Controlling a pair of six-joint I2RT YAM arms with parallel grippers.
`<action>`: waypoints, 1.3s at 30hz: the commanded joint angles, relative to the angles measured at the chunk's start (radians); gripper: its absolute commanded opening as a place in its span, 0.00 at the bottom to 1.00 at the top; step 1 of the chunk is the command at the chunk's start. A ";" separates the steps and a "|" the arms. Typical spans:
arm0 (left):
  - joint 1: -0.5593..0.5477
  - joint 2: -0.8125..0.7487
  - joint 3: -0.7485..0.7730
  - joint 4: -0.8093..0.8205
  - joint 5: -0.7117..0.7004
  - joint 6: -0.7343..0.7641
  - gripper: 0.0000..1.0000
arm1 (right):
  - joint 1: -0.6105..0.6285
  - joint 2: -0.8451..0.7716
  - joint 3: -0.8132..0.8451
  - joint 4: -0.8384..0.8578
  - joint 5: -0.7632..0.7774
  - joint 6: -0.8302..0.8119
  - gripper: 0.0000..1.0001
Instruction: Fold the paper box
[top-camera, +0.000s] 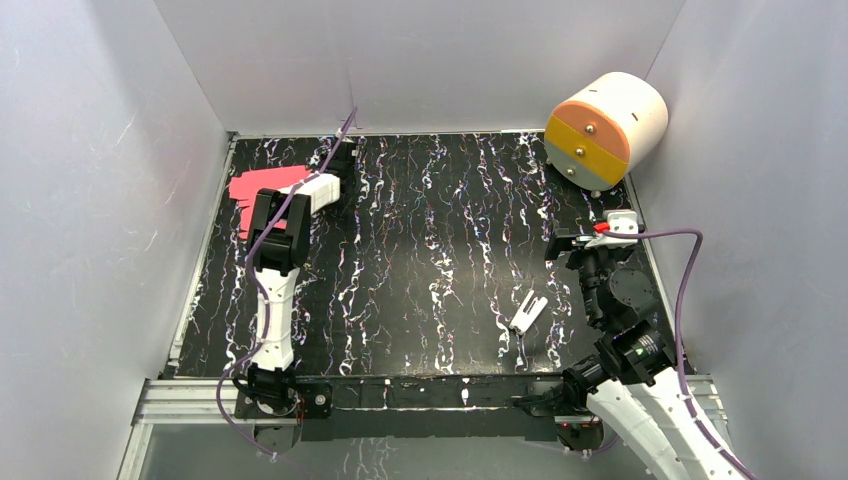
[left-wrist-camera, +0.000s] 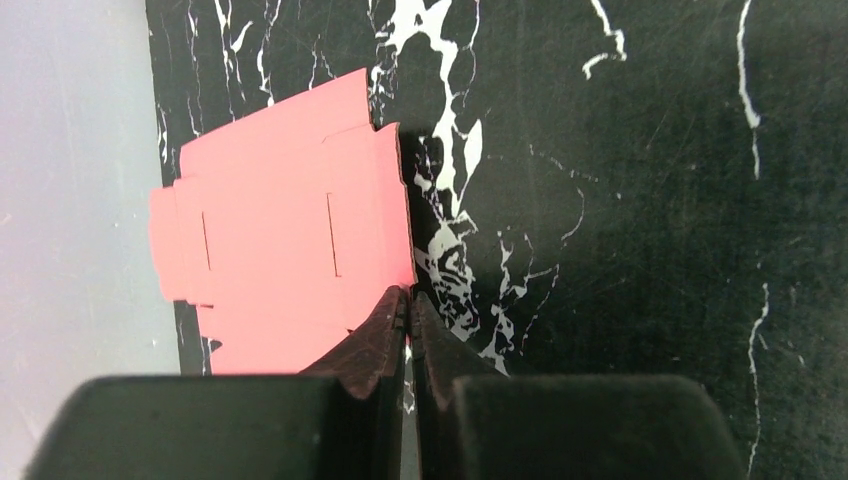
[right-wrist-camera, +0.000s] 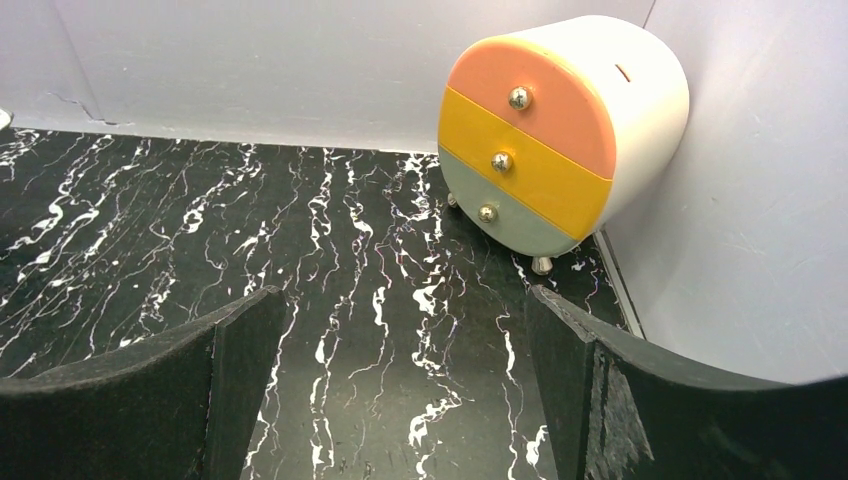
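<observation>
The paper box (left-wrist-camera: 280, 250) is a flat pink-red notched card sheet lying on the black marbled table beside the left wall, and it also shows at the far left (top-camera: 262, 185). My left gripper (left-wrist-camera: 408, 293) is shut, its tips pinched together right at the sheet's near right corner edge. From above, the left gripper (top-camera: 340, 165) sits over the sheet's right side, and the arm hides that part. My right gripper (right-wrist-camera: 400, 330) stands wide open over bare table with nothing between its fingers, at the right of the table (top-camera: 560, 243).
A big white cylinder with orange, yellow and grey drawer fronts (top-camera: 605, 130) lies in the far right corner, ahead of the right gripper (right-wrist-camera: 560, 140). A small white clip-like piece (top-camera: 527, 312) lies near the right arm's base. Grey walls enclose three sides.
</observation>
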 joint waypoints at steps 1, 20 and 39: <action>-0.035 -0.080 -0.039 -0.041 -0.029 -0.037 0.00 | -0.001 -0.014 0.002 0.068 -0.007 -0.007 0.98; -0.474 -0.244 -0.003 -0.583 -0.161 -0.592 0.00 | 0.000 -0.077 0.000 0.090 -0.100 0.036 0.99; -0.767 -0.282 0.100 -0.683 -0.078 -0.759 0.29 | 0.000 -0.043 0.020 0.066 -0.156 0.048 0.98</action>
